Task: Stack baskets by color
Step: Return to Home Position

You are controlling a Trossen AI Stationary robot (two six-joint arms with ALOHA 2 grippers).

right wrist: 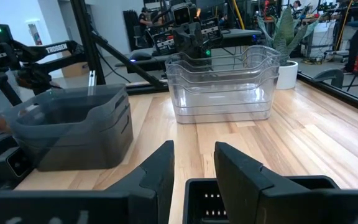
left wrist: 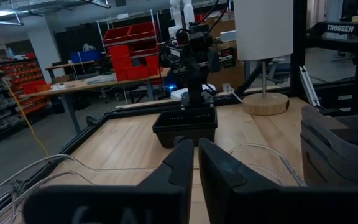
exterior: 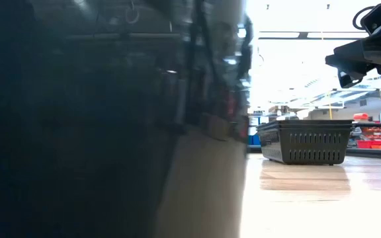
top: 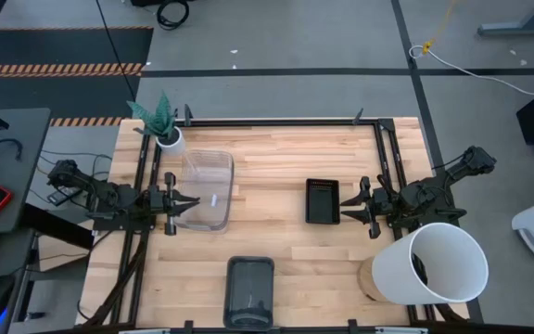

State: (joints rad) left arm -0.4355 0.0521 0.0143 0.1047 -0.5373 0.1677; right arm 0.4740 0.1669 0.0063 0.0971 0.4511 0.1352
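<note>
**Worktop [top: 276,158], three groups of baskets.**

- **Clear baskets** [top: 209,181]: you see them nested on the left half, near the plant pot [top: 169,139]. The right wrist view [right wrist: 222,84] shows see-through walls and three rims, one above another.
- **Black baskets** [top: 323,201]: these stand right of centre. They are small and dark, with rows of upright slots in the side walls under a flat lip [exterior: 305,141].
- **Grey baskets** [top: 249,290]: these sit at the middle of the near edge. They are smoky and have rounded corners [right wrist: 73,124].
- **Left gripper** [top: 191,202]: it hangs at the left edge of the clear baskets. Its fingers [left wrist: 219,165] are drawn almost together, leaving only a slit and holding nothing.
- **Right gripper** [top: 346,204]: it hangs over the right edge of the black baskets. Its fingers [right wrist: 241,165] are moderately apart and empty.
</note>
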